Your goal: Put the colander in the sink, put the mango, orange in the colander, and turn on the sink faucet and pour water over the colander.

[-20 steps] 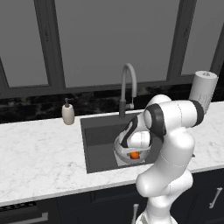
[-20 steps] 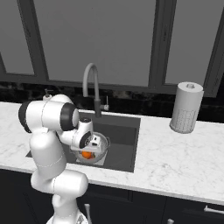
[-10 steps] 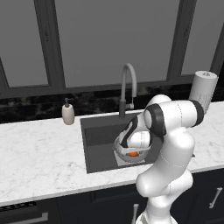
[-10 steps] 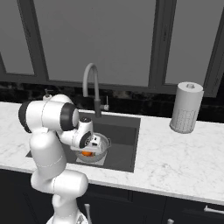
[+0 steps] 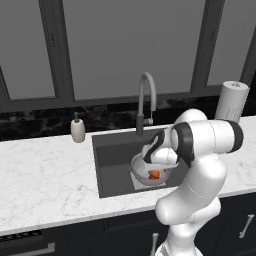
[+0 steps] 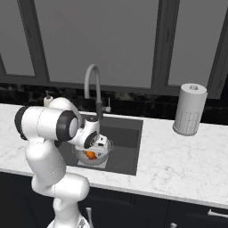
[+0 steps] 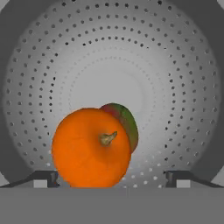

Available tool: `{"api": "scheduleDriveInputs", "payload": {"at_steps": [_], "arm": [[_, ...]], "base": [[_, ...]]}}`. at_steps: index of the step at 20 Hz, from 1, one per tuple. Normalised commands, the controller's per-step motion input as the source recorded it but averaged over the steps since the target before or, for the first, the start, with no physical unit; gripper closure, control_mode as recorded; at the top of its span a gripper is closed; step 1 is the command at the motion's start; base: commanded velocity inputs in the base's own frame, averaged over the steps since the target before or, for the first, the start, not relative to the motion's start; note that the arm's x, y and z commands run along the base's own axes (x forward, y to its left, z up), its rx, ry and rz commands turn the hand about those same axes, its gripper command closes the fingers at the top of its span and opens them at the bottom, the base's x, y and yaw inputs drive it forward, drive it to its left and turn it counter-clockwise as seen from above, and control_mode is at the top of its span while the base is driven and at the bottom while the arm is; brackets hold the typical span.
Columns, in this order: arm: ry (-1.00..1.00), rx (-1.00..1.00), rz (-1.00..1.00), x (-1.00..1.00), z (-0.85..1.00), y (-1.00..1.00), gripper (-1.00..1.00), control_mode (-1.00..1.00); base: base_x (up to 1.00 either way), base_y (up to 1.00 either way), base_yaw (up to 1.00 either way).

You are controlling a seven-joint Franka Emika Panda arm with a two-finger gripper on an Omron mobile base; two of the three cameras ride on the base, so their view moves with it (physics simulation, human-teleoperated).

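White marble counter (image 5: 45,185) runs across the lower half of both base views, under dark window panes. At frame centre it holds the large dark grey rectangular sink (image 5: 112,160), with the tall grey gooseneck faucet (image 5: 146,102) at its back edge. Inside the basin sits the round silvery perforated metal colander (image 5: 142,172), and in the hand view its dotted wall (image 7: 175,65) surrounds two fruits at lower centre. The bright orange round fruit (image 7: 92,148) lies in front, touching the dark red and green mango (image 7: 127,122) behind it. The gripper (image 7: 111,179) hovers over them, fingertips (image 7: 43,178) spread wide on either side of the orange, holding nothing.
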Motion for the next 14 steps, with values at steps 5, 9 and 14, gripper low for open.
{"api": "scheduleDriveInputs", "payload": {"at_steps": [5,9,14], "arm": [[0.00,0.00,0.00,-0.01,0.71,-0.31,-1.00,-1.00],[0.00,0.00,0.00,-0.13,0.81,-0.07,-1.00,-1.00],[0.00,0.00,0.00,-0.31,0.75,-0.06,-1.00,-1.00]], "base": [[0.00,0.00,0.00],[0.00,0.00,0.00],[0.00,0.00,0.00]]}}
